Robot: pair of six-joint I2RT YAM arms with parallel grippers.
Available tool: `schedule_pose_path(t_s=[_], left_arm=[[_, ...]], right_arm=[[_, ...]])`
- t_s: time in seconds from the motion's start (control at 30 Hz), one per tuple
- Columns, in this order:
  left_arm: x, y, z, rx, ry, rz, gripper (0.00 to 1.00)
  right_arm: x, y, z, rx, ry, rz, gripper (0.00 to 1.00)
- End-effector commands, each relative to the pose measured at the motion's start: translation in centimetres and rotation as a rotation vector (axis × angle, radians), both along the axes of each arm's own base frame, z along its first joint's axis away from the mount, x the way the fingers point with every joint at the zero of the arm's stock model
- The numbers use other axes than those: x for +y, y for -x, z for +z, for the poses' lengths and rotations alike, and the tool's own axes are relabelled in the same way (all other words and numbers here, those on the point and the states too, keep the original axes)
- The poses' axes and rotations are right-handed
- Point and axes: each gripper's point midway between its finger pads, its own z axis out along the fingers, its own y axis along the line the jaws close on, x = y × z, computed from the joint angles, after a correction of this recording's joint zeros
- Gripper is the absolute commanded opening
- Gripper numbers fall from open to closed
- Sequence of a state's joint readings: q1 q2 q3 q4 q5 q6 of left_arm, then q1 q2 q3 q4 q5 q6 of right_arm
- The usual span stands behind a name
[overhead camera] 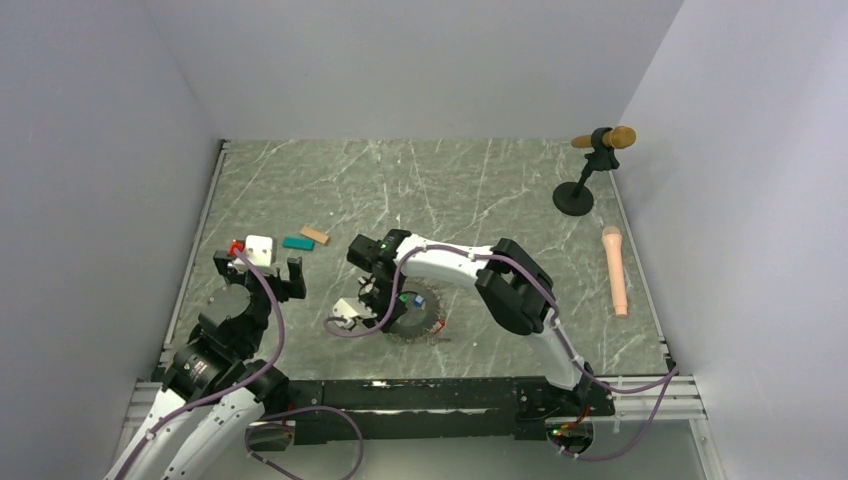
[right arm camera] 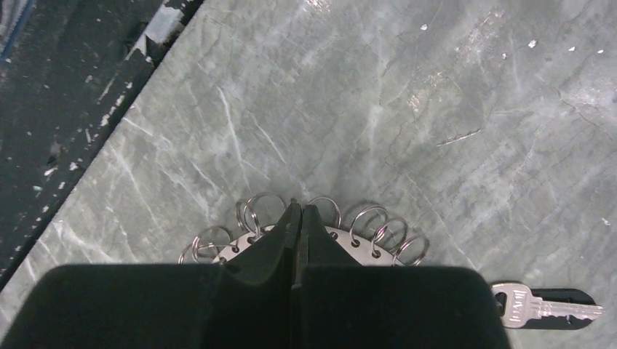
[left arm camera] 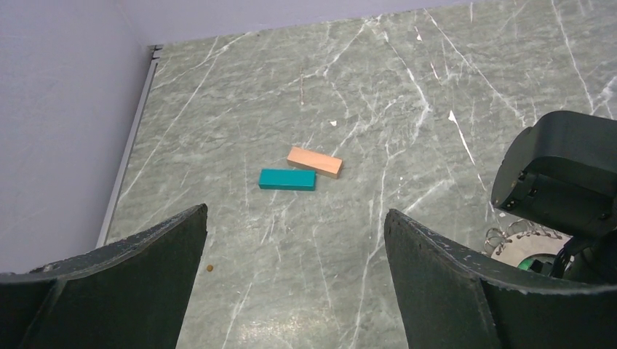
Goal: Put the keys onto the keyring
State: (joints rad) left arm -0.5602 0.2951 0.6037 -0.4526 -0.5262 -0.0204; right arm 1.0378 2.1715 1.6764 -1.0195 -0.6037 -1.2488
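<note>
Low centre of the overhead view: keyring (overhead camera: 424,322), jagged dark outline, largely covered by the right arm; green and blue heads of keys (overhead camera: 405,297) just visible on it. In the right wrist view, only its rim of small wire loops peeks out at bottom centre around the right gripper (right arm camera: 296,212), fingers pressed together; hard to tell whether anything is pinched. Silver key (right arm camera: 542,307) at lower right. Left gripper (overhead camera: 259,270) at lower left, spread wide, holding nothing.

Right hand (right arm camera: 297,212) pinched closed; left hand (left arm camera: 295,222) spread wide.
</note>
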Motion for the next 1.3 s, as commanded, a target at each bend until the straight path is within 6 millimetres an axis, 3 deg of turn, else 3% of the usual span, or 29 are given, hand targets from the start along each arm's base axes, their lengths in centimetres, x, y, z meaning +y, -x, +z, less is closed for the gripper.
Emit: schedule_pose_path(t_s=[0.0, 0.27, 0.4, 0.5, 0.63, 0.67, 0.73, 0.9, 1.27], left_arm=[[-0.6, -0.4, 0.7, -0.026, 0.013, -0.024, 0.95], [-2.4, -0.5, 0.8, -0.037, -0.005, -0.129, 0.96], [-6.0, -0.3, 0.2, -0.022, 0.026, -0.311, 0.98], [-9.7, 0.4, -0.4, 0.036, 0.150, -0.475, 0.91], [-15.0, 1.9, -1.3, 0.106, 0.392, -0.699, 0.69], [-16.1, 2.5, -1.4, 0.120, 0.456, -0.753, 0.62], [-17.5, 3.1, -2.2, 0.136, 0.579, -0.813, 0.58], [-19.0, 4.0, -3.7, 0.100, 0.697, -0.905, 0.59], [-22.1, 2.8, -5.7, -0.031, 0.470, -0.961, 0.61]], right_arm=[[1.1, 0.5, 5.4, 0.006, -0.119, -0.001, 0.00], [0.3, -0.8, 9.6, 0.082, -0.244, -0.125, 0.00], [-0.8, -2.2, 11.5, 0.146, -0.323, -0.208, 0.00], [-1.7, -3.5, 13.3, 0.195, -0.399, -0.279, 0.00], [-3.0, -5.3, 15.2, 0.240, -0.486, -0.377, 0.00], [-3.3, -5.7, 15.6, 0.251, -0.500, -0.399, 0.00], [-3.7, -6.2, 16.0, 0.283, -0.518, -0.441, 0.00], [-4.1, -7.0, 16.4, 0.347, -0.539, -0.494, 0.00], [-4.1, -7.2, 16.7, 0.394, -0.548, -0.524, 0.00]])
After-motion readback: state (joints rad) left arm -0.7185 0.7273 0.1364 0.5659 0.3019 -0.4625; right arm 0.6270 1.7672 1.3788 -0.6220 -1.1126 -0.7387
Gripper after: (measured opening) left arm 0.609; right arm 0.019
